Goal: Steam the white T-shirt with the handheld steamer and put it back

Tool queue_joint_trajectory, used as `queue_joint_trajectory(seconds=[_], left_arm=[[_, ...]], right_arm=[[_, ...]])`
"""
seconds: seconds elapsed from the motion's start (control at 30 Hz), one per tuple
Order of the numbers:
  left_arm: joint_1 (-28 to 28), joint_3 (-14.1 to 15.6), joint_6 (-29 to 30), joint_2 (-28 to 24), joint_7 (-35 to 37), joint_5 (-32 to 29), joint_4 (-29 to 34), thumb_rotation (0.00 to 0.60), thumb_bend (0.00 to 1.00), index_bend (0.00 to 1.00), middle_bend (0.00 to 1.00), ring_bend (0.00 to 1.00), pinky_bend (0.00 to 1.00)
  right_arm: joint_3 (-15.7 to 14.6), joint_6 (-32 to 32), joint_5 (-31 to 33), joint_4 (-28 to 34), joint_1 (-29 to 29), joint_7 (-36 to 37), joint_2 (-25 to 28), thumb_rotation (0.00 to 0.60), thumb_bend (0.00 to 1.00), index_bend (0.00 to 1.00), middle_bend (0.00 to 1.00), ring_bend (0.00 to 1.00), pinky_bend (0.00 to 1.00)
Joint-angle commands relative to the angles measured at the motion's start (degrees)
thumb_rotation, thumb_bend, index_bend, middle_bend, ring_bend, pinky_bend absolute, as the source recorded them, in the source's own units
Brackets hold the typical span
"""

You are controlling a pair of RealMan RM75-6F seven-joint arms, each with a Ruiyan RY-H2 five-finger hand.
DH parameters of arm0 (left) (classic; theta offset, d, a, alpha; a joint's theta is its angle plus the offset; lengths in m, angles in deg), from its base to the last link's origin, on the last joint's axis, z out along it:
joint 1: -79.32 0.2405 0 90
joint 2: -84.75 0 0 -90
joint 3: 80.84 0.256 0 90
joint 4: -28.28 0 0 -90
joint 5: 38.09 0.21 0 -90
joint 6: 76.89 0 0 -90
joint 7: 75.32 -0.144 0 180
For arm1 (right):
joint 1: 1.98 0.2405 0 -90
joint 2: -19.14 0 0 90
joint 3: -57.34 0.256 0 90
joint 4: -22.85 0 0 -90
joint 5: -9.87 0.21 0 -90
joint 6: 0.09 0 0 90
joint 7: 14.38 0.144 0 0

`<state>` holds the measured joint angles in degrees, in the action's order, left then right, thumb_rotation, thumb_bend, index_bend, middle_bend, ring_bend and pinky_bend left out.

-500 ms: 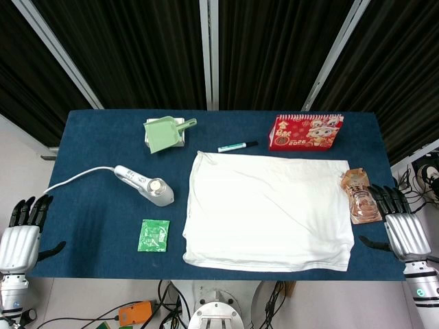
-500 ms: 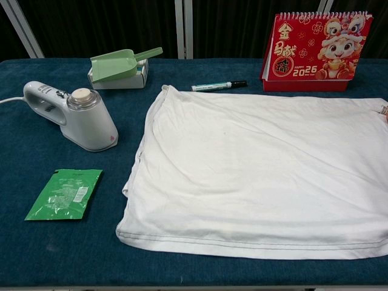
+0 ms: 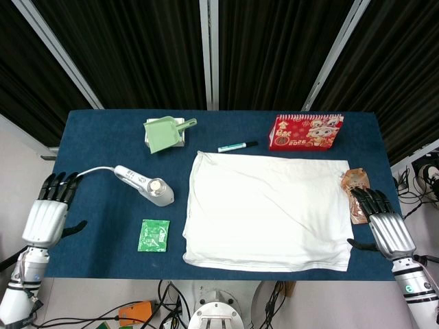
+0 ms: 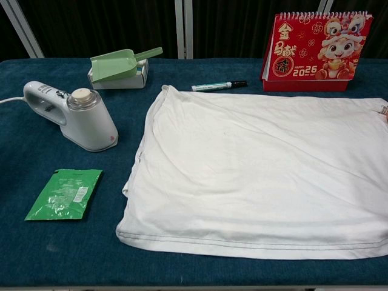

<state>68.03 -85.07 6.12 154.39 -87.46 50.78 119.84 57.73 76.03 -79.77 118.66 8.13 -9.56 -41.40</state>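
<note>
The white T-shirt (image 3: 267, 209) (image 4: 260, 176) lies folded flat on the blue table, right of centre. To its left stands the white handheld steamer (image 3: 145, 185) (image 4: 76, 116), its cord trailing off to the left edge. My left hand (image 3: 46, 214) is open at the table's left edge, fingers apart, well left of the steamer and holding nothing. By the shirt's right edge my right hand (image 3: 384, 223) is open too, over the table's right edge, fingers spread. Neither hand shows in the chest view.
A green scoop on a white box (image 3: 164, 133) (image 4: 118, 68) sits at the back left. A marker (image 3: 237, 146) (image 4: 218, 85) and a red desk calendar (image 3: 305, 131) (image 4: 318, 51) stand behind the shirt. A green sachet (image 3: 153, 235) (image 4: 65, 193) lies in front of the steamer. An orange packet (image 3: 358, 188) lies under my right fingertips.
Both hands have moved inward towards the table: the left now at its left edge, the right now over the right edge beside the shirt.
</note>
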Motion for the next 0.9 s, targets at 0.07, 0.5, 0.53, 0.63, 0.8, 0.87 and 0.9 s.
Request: queue_joint_trajectory(seconds=[0.07, 0.5, 0.53, 0.63, 0.8, 0.87, 0.9], left_arm=[[-8.2, -3.6, -9.9, 0.0, -5.5, -0.6, 1.2, 0.600, 0.04, 0.07, 0.08, 0.00, 0.00], [-24.3, -6.8, -33.5, 3.0, -23.0, -15.7, -2.0, 0.600, 0.08, 0.18, 0.16, 0.04, 0.00], [-25.1, -6.8, -34.3, 3.4, -24.1, -17.1, -2.1, 0.600, 0.08, 0.19, 0.17, 0.05, 0.00], [-26.8, -6.4, -35.6, 4.3, -26.2, -19.9, -2.7, 0.600, 0.08, 0.23, 0.20, 0.07, 0.00], [-29.4, -5.3, -37.3, 5.7, -30.5, -24.8, -4.3, 0.600, 0.08, 0.27, 0.27, 0.12, 0.00], [-30.3, -4.7, -37.5, 5.9, -32.2, -26.7, -4.4, 0.600, 0.08, 0.29, 0.29, 0.15, 0.00], [-30.6, -4.5, -37.4, 6.1, -32.8, -27.5, -4.4, 0.600, 0.08, 0.30, 0.31, 0.16, 0.00]], right_arm=[[-0.4, -0.5, 0.1, 0.0, 0.0, 0.0, -0.1, 0.600, 0.19, 0.01, 0.12, 0.00, 0.00], [-1.5, -1.6, 1.6, -0.6, -0.7, 0.5, -1.3, 0.600, 0.19, 0.01, 0.12, 0.00, 0.00], [-1.5, -1.7, 1.8, -0.7, -0.7, 0.5, -1.5, 0.600, 0.19, 0.01, 0.12, 0.00, 0.00], [-1.6, -2.3, 2.2, -1.0, -0.6, 0.6, -1.8, 0.600, 0.18, 0.01, 0.12, 0.00, 0.00], [-1.6, -3.1, 2.4, -1.1, -0.3, 0.6, -2.1, 0.600, 0.19, 0.01, 0.12, 0.00, 0.00], [-1.6, -3.3, 2.6, -1.2, -0.2, 0.7, -2.2, 0.600, 0.18, 0.01, 0.12, 0.00, 0.00], [-1.5, -3.4, 2.7, -1.3, -0.2, 0.7, -2.2, 0.600, 0.18, 0.01, 0.12, 0.00, 0.00]])
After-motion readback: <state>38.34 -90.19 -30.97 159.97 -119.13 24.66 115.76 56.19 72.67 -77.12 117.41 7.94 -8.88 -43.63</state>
